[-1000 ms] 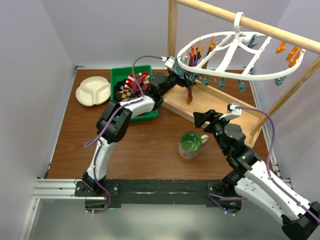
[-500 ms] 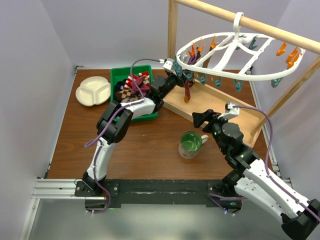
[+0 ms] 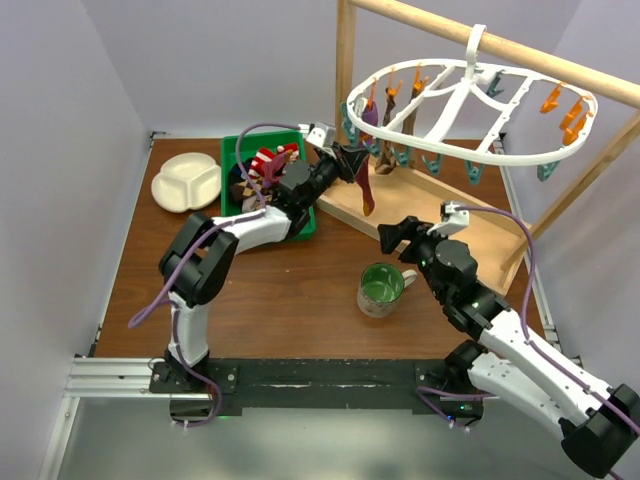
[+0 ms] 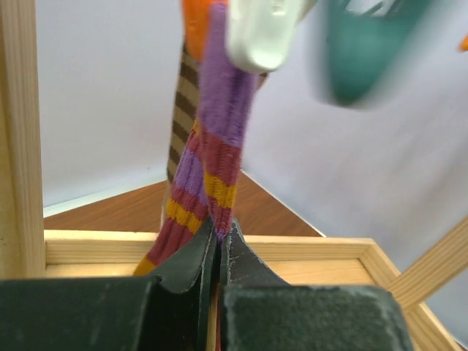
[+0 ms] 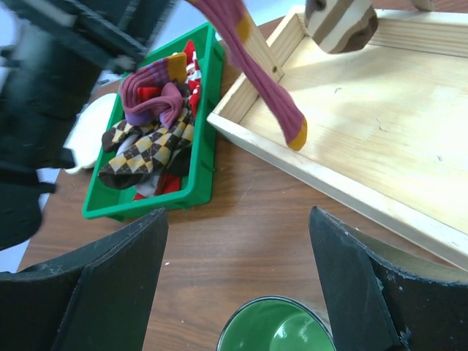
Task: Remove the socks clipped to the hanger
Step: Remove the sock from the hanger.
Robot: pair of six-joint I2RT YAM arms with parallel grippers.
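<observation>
Brown bench (image 3: pixel 280 310), white hanger (image 3: pixel 452 100) hanging off pole (image 3: pixel 540 60). L claw (image 4: pixel 218 234) clenching maroon striped sock (image 4: pixel 212 161) below its clip (image 4: pixel 196 18), prepping a pull-off; R claw (image 5: pixel 235 216) sitting released nr mug (image 3: pixel 381 288).

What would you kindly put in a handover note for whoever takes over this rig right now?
Left end effector: shut on the purple-and-maroon striped fabric sock, which hangs taut from the white plastic oval drying hanger.
Right end effector: open and empty, hovering near the green-lined speckled mug.
Done: a brown-and-cream checkered sock and others lie in the green plastic bin.
Left: pull the gripped sock free and bin it, then take the brown-and-cream striped sock hanging beside it.
</observation>
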